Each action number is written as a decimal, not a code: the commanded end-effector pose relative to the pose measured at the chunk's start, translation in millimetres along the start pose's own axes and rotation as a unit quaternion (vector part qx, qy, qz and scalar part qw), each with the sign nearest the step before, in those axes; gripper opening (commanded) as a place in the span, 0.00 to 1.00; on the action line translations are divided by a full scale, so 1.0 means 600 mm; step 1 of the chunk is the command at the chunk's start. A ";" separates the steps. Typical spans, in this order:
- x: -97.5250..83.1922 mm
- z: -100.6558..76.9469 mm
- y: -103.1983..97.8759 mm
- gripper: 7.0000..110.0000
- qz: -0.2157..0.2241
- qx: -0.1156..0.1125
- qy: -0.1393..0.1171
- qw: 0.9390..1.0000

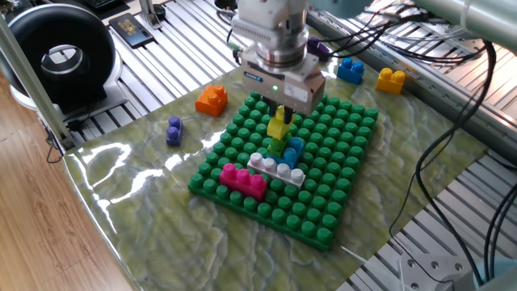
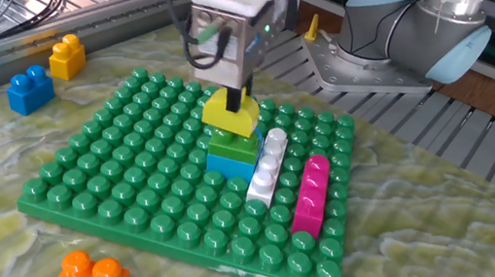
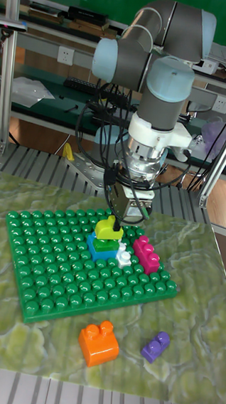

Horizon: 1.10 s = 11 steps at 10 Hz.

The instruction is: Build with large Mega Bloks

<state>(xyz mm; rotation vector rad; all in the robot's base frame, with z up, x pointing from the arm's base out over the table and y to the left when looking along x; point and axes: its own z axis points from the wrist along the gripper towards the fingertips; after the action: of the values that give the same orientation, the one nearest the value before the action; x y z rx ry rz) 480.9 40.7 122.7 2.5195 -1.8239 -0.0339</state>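
Clamping a yellow brick (image 2: 231, 116) just above the green brick (image 2: 232, 145), hand (image 2: 236, 107) upright.

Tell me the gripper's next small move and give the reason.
Probably lower straight down and press: the gripper holds the small yellow plastic brick right over the green brick stacked on the light blue brick, apparently not yet seated.
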 end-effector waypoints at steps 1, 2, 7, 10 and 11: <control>0.002 -0.001 0.000 0.00 -0.036 0.003 0.006 0.999; 0.006 -0.001 0.002 0.00 -0.048 0.001 0.011 0.999; -0.007 0.006 0.001 0.00 -0.035 0.004 0.007 0.999; -0.005 0.018 0.004 0.00 -0.039 -0.001 0.010 0.999; -0.010 0.022 0.015 0.00 -0.036 -0.013 0.011 0.999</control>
<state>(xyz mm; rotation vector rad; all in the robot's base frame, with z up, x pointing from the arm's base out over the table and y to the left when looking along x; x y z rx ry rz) 477.2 40.0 113.8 2.5741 -1.7062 -0.0012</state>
